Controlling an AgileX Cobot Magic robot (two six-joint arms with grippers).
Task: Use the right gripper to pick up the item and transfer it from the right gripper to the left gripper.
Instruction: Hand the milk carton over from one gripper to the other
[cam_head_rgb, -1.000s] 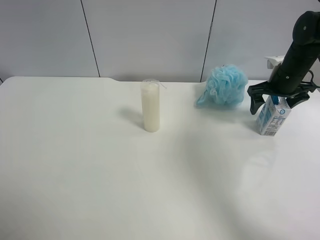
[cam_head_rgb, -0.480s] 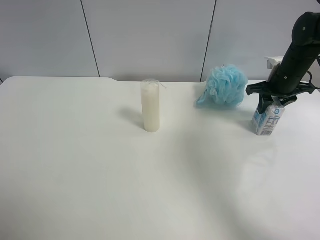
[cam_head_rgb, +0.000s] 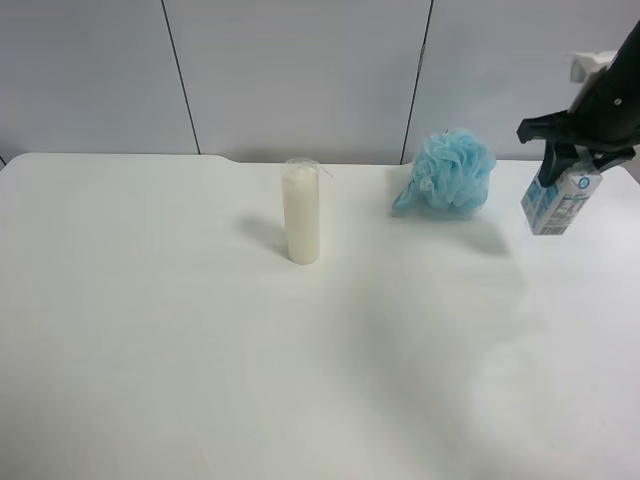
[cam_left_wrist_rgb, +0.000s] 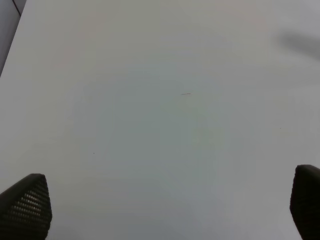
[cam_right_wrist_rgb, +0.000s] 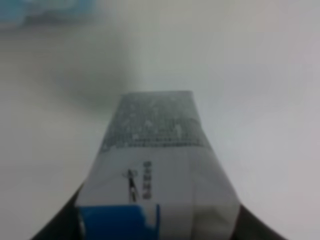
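White and faintly glossy, the desk (cam_head_rgb: 200, 400) is lying bare along its near edge. The left gripper (cam_left_wrist_rgb: 165, 207) is hovering over a plain patch of it, jaws spread wide and holding nothing; the high camera is not catching it. Further back, around the middle, a tall cream candle (cam_head_rgb: 301, 212) is standing upright. Beyond it, close to the far edge, a fluffy light-blue bath sponge (cam_head_rgb: 447, 172) is sitting. Past that, over the far right corner, the right gripper (cam_head_rgb: 568, 160) is clenching the top of the item (cam_head_rgb: 558, 205), which is hanging tilted in the air, clear of the desk and apart from the sponge.

I am judging the carton to be light, with thin card walls that would be denting under a hard squeeze and a smooth coating that could be slipping. With the top taken, the lower body is offering the left gripper its flat opposite faces, the sensible place to take hold.

It is showing as a small box, white with blue panels and blocks of fine print. Seen from the right wrist, a blue patch is sitting near the fingers, with grey print beyond it that is too blurred to read.
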